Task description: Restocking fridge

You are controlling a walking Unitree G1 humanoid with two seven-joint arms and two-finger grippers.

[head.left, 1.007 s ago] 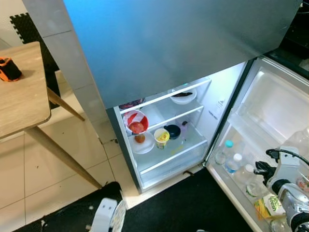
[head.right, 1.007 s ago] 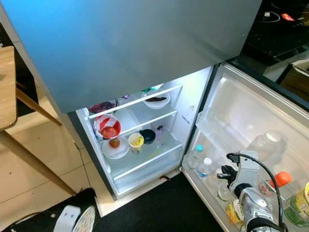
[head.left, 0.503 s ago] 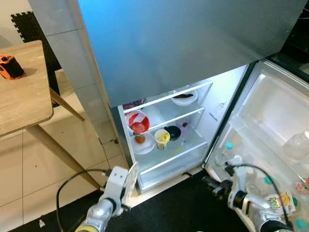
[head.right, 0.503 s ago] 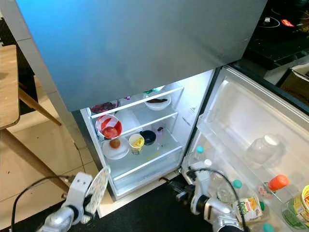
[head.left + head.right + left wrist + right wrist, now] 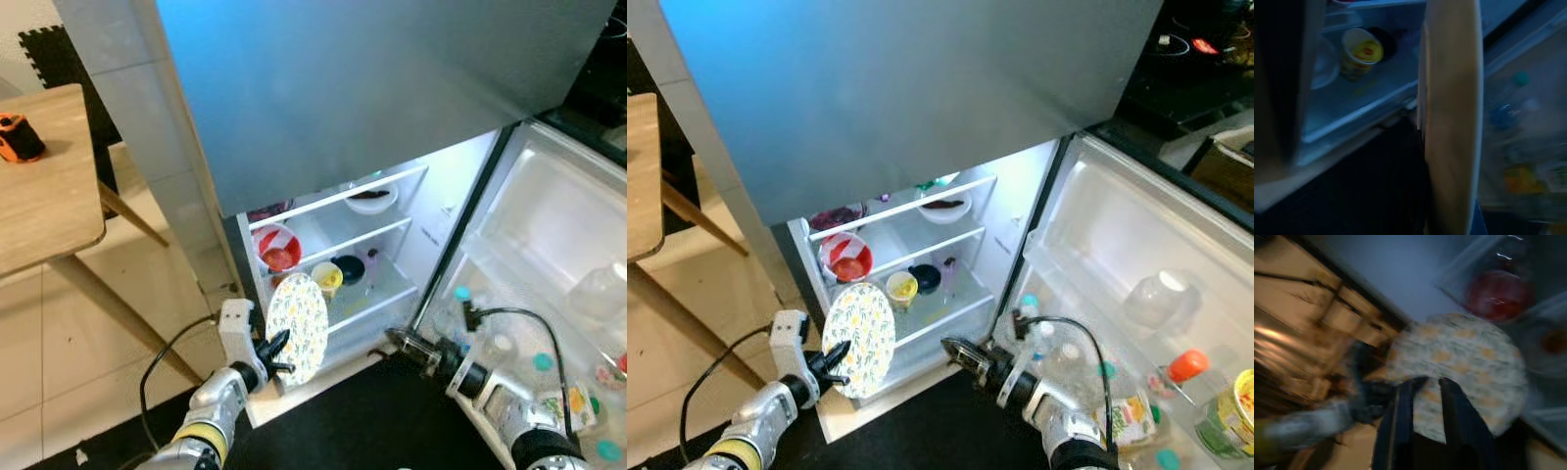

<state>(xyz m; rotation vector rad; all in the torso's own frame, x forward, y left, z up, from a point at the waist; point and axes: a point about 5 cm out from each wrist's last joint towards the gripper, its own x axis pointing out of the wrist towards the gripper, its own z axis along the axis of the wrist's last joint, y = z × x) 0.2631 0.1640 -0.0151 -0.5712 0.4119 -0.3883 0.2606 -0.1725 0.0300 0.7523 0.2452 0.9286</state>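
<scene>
Left gripper (image 5: 277,354) clamps patterned plate (image 5: 297,328) upright, w/ open fridge (image 5: 343,255) shelves just behind; right gripper (image 5: 955,351) nearby, fingers slightly parted, holding nothing.

Setting: home kitchen.
Appliance: open fridge (image 5: 323,211), shelves holding bowls and a cup, bottles in the door racks.
Floor: pale tiles (image 5: 88,343), black mat.
Furniture: wooden table (image 5: 39,186).
Upper right: possibly a dark hob; unclear.
</scene>
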